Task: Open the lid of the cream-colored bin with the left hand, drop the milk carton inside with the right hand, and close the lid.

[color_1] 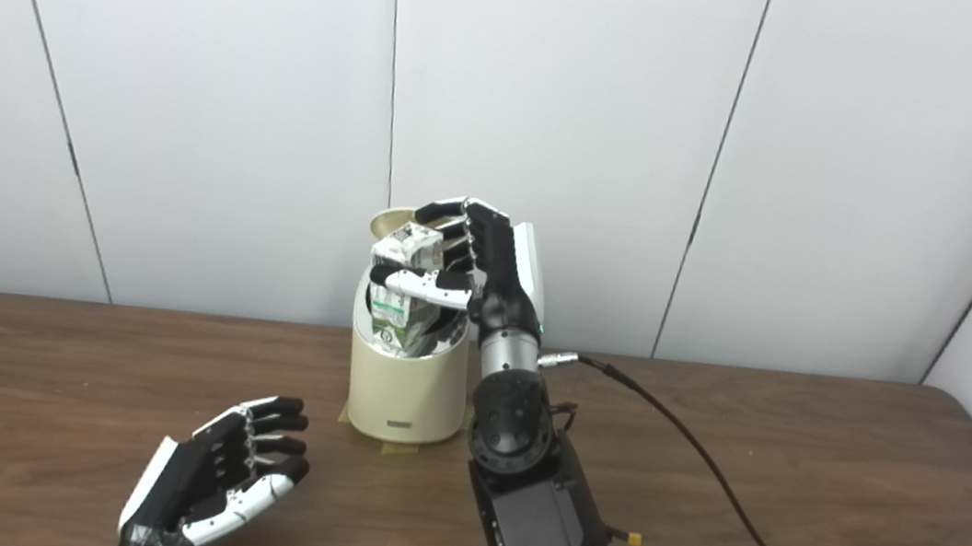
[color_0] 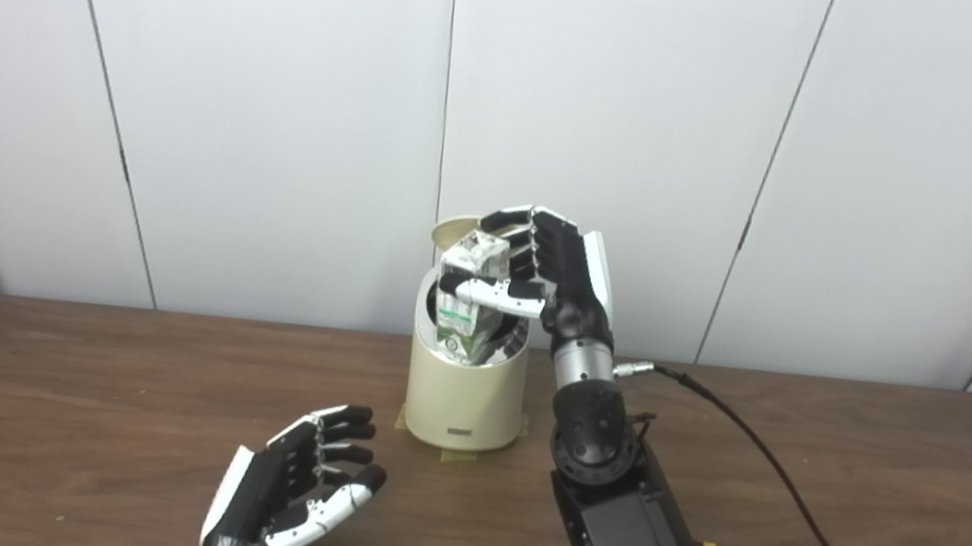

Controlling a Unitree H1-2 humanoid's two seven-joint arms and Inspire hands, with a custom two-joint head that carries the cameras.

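The cream-colored bin (color_0: 463,400) stands on the table's middle, its lid (color_0: 454,232) tipped up and open at the back. My right hand (color_0: 542,271) is shut on the white and green milk carton (color_0: 466,303) and holds it upright in the bin's mouth, its lower end inside the rim. My left hand (color_0: 297,486) hovers partly open and empty above the table, in front of and to the left of the bin, apart from it. The same scene shows in the right eye view, with the carton (color_1: 398,295) in the bin (color_1: 406,384).
A brown wooden table (color_0: 838,502) runs across the view with white wall panels behind it. A black cable (color_0: 760,455) runs from my right wrist across the table's right side. Yellowish tape (color_0: 456,455) sits under the bin's base.
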